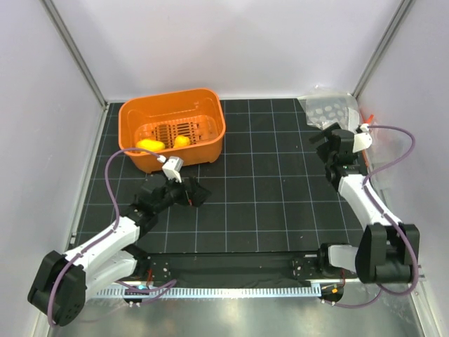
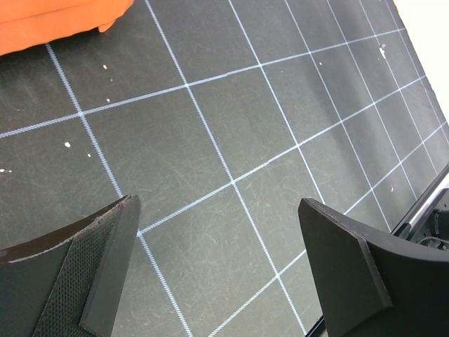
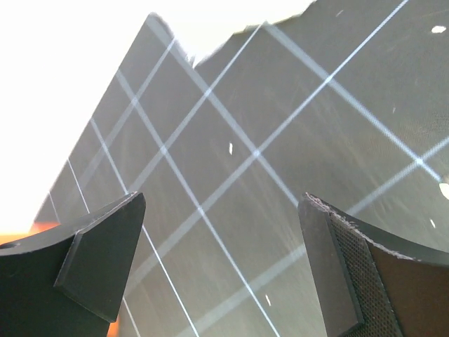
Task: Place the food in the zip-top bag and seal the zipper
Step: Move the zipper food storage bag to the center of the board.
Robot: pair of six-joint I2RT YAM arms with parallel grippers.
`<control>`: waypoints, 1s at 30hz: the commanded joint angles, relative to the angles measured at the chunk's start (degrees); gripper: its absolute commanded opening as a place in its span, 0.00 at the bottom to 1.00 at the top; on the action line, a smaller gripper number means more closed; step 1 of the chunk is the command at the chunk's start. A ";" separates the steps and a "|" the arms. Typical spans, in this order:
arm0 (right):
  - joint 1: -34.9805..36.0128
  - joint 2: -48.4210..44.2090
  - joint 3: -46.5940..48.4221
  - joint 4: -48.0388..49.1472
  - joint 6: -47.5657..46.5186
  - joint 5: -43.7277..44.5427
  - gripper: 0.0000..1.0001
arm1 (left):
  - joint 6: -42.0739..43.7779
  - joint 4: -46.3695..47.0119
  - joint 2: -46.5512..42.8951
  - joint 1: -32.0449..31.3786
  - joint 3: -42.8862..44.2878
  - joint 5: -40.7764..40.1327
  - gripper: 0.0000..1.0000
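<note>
Two yellow toy foods [image 1: 149,145] [image 1: 182,141] lie in the orange basket [image 1: 210,105] at the back left; the other foods are out of view. A thin orange-red streak [image 1: 369,114] shows by the right wall behind my right arm; I cannot make out the plain zip-top bag itself. My left gripper [image 1: 196,193] is open and empty over the mat in front of the basket, with only grid mat between its fingers [image 2: 217,267]. My right gripper [image 1: 321,137] is open and empty at the back right, above bare mat [image 3: 221,267].
A clear bag printed with white dots [image 1: 326,109] lies in the back right corner, just beyond my right gripper. A basket corner [image 2: 56,21] shows in the left wrist view. White walls close in the black grid mat [image 1: 266,189] on three sides.
</note>
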 commanded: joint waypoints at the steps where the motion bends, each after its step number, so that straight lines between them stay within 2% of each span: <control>1: -4.28 4.79 4.01 6.96 7.63 -3.15 0.99 | 1.22 3.55 -0.74 -0.71 -0.17 0.85 1.00; 15: -10.09 34.14 18.86 19.38 18.71 0.19 1.00 | 1.66 3.37 0.05 -4.05 0.71 -0.99 1.00; 21: -10.27 48.04 31.43 18.78 18.54 2.91 0.98 | 1.74 2.49 0.23 -5.02 1.24 -2.49 1.00; 23: -10.35 51.72 34.94 19.39 17.85 3.44 0.93 | 1.92 2.41 0.23 -5.19 1.41 -2.75 1.00; 24: -10.44 52.70 36.09 20.00 17.14 3.53 0.89 | 1.92 2.49 0.14 -5.46 1.41 -2.93 1.00; 25: -10.35 53.58 38.54 19.66 16.35 3.44 0.77 | 2.01 2.41 0.23 -5.55 1.41 -3.28 1.00; 27: -10.44 55.61 40.57 18.52 14.85 2.48 0.61 | 2.18 2.32 0.23 -5.72 1.50 -3.20 1.00; 30: -10.27 55.53 40.67 18.69 13.98 1.25 0.15 | 2.53 2.14 0.49 -6.33 1.68 -3.46 1.00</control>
